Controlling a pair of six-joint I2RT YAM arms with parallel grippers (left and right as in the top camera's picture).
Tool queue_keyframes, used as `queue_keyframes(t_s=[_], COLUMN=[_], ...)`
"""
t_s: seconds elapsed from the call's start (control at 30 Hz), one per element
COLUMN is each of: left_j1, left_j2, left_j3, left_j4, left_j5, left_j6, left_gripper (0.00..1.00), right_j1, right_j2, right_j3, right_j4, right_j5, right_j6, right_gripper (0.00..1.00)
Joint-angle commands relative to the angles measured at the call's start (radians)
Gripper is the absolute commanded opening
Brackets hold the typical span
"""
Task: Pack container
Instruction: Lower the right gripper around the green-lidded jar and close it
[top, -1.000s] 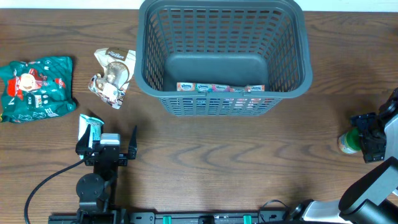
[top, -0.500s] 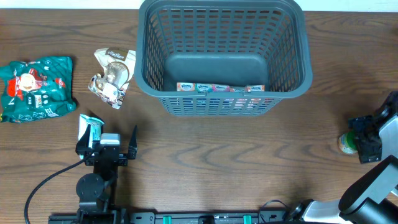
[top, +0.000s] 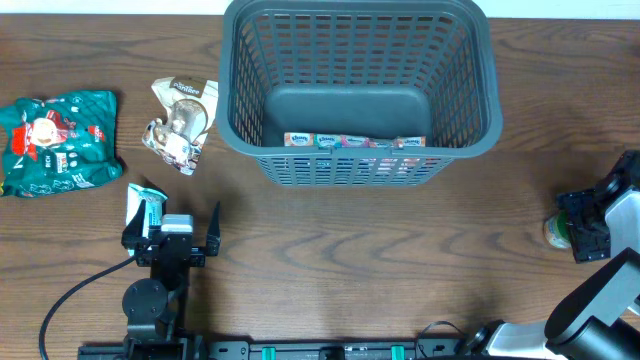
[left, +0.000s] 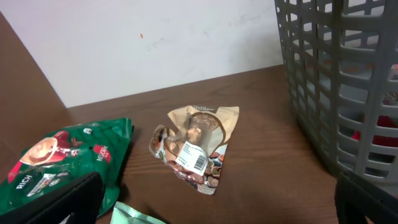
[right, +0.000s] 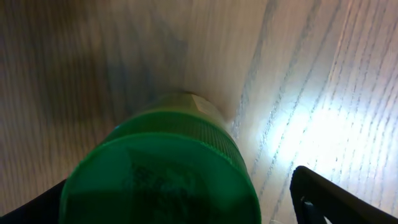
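Observation:
The container (top: 355, 8), a large dark grey slotted basket, stands at the back centre; its wall (left: 348, 81) also fills the right of the left wrist view. A row of small colourful packs (top: 355, 141) lies on its floor along the near wall. At the right edge a green-capped jar (top: 553, 231) stands upright on the table. My right gripper (top: 576, 222) is around it, jaws open; the green cap (right: 161, 180) sits between the fingers, with a gap to the right finger (right: 323, 199). My left gripper (top: 172, 222) rests open and holds nothing.
On the left of the table lie a green bag with a red cup printed on it, a crumpled brown pouch (top: 180, 122) and a small teal packet (top: 145, 207) next to my left gripper's left finger. The bag (left: 62, 155) and pouch (left: 196, 146) lie ahead of the left wrist camera.
My right gripper has narrowed a little around the green-capped jar and shifted slightly. The left arm and the other items have not moved.

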Motion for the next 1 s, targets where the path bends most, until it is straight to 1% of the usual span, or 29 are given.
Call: queue_keyframes(t_s=[0.0, 0.3, 0.57, 0.73, 0.77, 0.97], left_j1=[0.006, 0.006, 0.006, 0.006, 0.006, 0.006], left_j2=[-0.007, -0.007, -0.007, -0.007, -0.007, -0.007], left_j3=[-0.027, -0.027, -0.027, -0.027, -0.027, -0.027], left_j4=[-0.024, -0.024, -0.024, -0.024, -0.024, -0.024], left_j5=[-0.001, -0.001, -0.001, -0.001, -0.001, -0.001], left_j6=[0.013, 0.013, 0.013, 0.013, 0.013, 0.013], left_gripper=[0.99, 0.99, 0.99, 0.98, 0.99, 0.99], right_j1=[-0.007, -0.007, -0.007, -0.007, -0.007, -0.006], right_j2=[0.010, 0.023, 0.167, 0.207, 0.207, 0.207], right_j3=[-0.007, -0.007, -0.007, -0.007, -0.007, -0.006], right_j4=[0.010, 0.028, 0.042, 0.058, 0.064, 0.076], right_j5=[0.007, 0.006, -0.015, -0.015, -0.015, -0.016], right_j6=[0.010, 0.032, 0.042, 0.042, 0.042, 0.042], right_gripper=[0.82, 0.83, 0.85, 0.85, 0.84, 0.68])
